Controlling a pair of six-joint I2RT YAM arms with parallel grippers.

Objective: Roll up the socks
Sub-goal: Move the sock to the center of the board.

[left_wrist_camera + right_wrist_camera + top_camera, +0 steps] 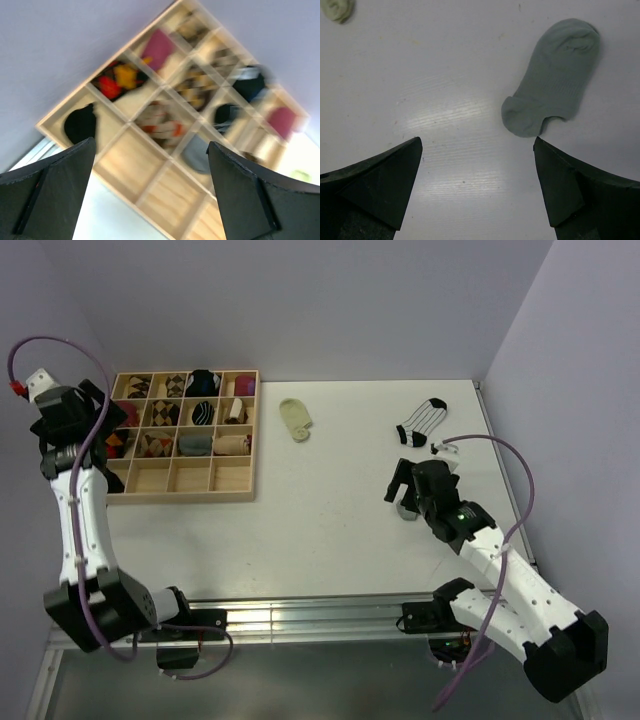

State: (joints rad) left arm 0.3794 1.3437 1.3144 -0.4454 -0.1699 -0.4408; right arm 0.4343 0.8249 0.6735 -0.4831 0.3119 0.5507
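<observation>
A grey-green ankle sock (555,75) lies flat on the white table, just ahead and right of my right gripper (477,165), which is open and empty above bare table. From above, the right gripper (405,485) hovers over this sock (408,510). A cream sock (296,420) lies at the far middle and shows in the right wrist view (337,9). A black-and-white striped sock (422,422) lies at the far right. My left gripper (100,412) is open and empty, raised over the wooden box (150,170).
The wooden compartment box (232,490) stands at the far left, several cells holding rolled socks, its front row bare (130,165) but for a black sock in the leftmost cell. A small white part of my right arm shows near the striped sock. Walls close in the back and right side.
</observation>
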